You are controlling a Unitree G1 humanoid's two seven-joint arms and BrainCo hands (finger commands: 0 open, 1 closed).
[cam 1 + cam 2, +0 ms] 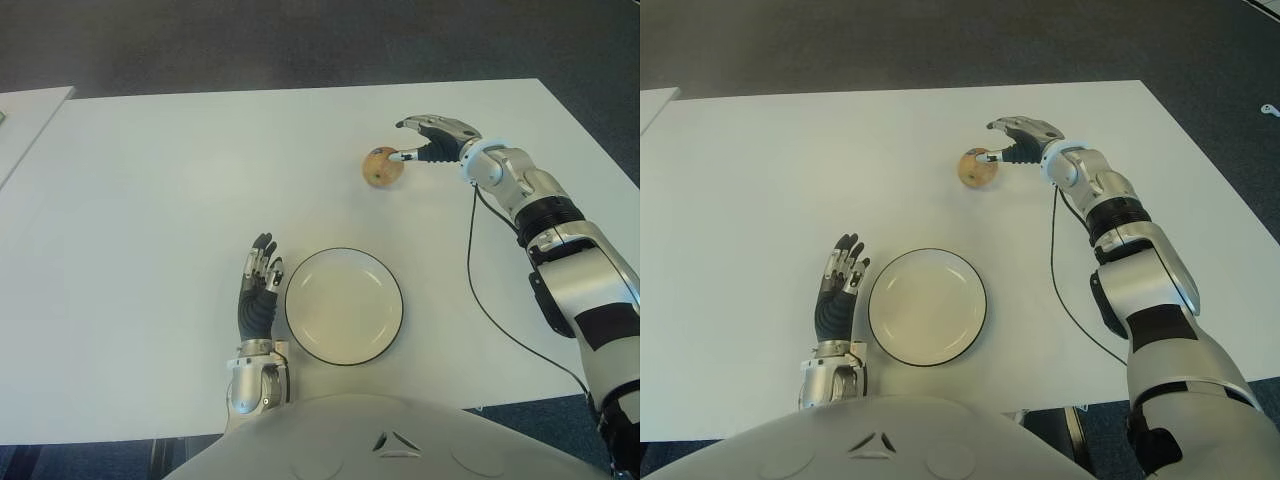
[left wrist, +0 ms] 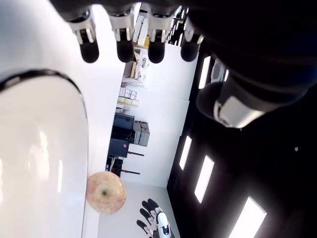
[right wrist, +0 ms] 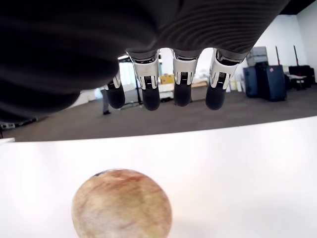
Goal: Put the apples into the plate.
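Robot's body: the grey chest [image 1: 390, 440] fills the near edge of the head views, closest of all to the camera
Left hand: the left hand [image 1: 258, 295] shows just in front of the chest, at the near side of the table, fingers straight and relaxed with nothing in them; the plate is just beside it on its right
Apple: one apple [image 1: 382, 166], yellowish with a red blush, sits on the table toward the far side, well beyond the plate and just to the left of the right hand
Right hand: the right hand [image 1: 432, 139] is stretched out over the far part of the table, fingers extended above the apple and the thumb low beside it; the thumb tip shows at the apple's right flank, and whether it touches cannot be told
Right hand's hold: in its own wrist view the four fingertips [image 3: 181, 90] hang straight and spread above the apple [image 3: 122, 204], with a clear gap between them, so the hand has hold of nothing
Plate: a round white plate [image 1: 344, 305] with a dark rim lies near the robot, nothing on it, well apart from the apple and from the right hand
Table: a white table [image 1: 150, 200] bears the apple, the plate and a black cable
Cable: the thin black cable [image 1: 478, 290] runs from the right wrist down along the forearm, looping over the table to the arm's left
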